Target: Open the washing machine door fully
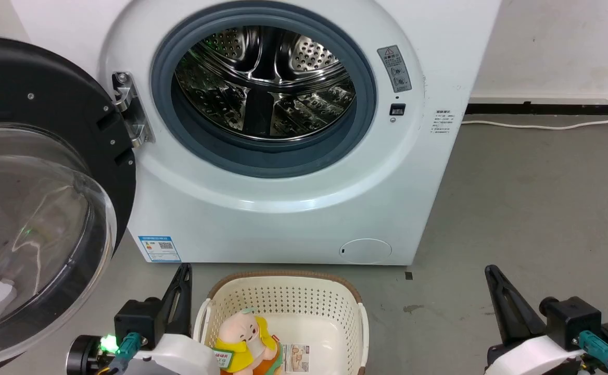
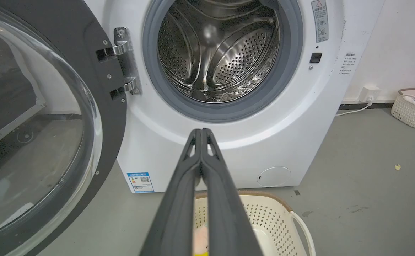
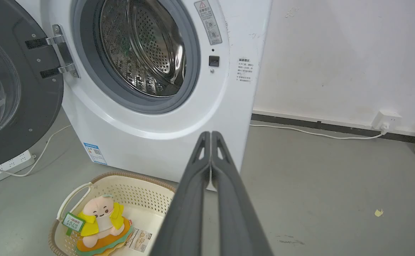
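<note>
**Door swung open to the left; grippers clear.**
The washing machine door [image 1: 38, 208] hangs on its hinge [image 1: 129, 109] left of the drum opening [image 1: 265, 83], inner face toward the robot: black rim, bulging clear glass bowl. The left gripper [image 1: 184, 273] and right gripper [image 1: 493, 276] sit low and near, either side of the basket [image 1: 283, 281], fingers pressed together, holding nothing. The opening step appears complete or nearly so; any remaining travel calls for a leftward push on the inner rim.

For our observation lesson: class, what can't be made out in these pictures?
Round glossy black door with clear glass bowl: head view's left edge crops its rim.
Small blue sticker: print too small, head view.
Cream perforated plastic basket: left wrist view, left gripper hides most contents.
</note>
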Robot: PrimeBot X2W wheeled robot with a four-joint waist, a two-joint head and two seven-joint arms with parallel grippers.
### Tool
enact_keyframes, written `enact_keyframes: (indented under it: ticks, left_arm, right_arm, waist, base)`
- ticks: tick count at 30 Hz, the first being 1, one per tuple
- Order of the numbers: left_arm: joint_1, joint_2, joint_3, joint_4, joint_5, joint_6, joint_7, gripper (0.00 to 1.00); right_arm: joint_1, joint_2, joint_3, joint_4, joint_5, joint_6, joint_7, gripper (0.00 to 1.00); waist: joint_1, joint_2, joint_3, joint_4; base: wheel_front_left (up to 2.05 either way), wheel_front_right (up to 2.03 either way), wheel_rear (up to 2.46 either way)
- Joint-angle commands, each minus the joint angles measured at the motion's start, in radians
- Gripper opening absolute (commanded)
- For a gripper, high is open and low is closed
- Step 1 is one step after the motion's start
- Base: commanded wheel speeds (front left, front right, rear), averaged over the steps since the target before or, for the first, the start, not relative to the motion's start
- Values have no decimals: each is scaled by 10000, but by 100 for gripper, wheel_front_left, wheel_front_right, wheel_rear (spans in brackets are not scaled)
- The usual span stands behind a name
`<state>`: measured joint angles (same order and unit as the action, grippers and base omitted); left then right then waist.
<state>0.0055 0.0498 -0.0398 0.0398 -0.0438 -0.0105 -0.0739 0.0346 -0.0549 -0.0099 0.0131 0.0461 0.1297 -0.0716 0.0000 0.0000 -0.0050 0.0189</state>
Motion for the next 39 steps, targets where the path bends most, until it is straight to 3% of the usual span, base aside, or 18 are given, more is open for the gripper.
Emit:
enact_keyframes:
  ticks: [1,39]
  left_arm:
    - [-40,4,73,-56,108,51,74,0]
    - [-55,5,398,-398,438,105,739,0]
  right_arm:
    - [-146,34,24,-73,-91,7,46,0]
    - [-346,47,99,-131,-461,10,716,0]
  waist:
    - [0,0,2,-9]
    - [0,0,50,-189]
  base:
    - [0,0,0]
    - [0,0,0]
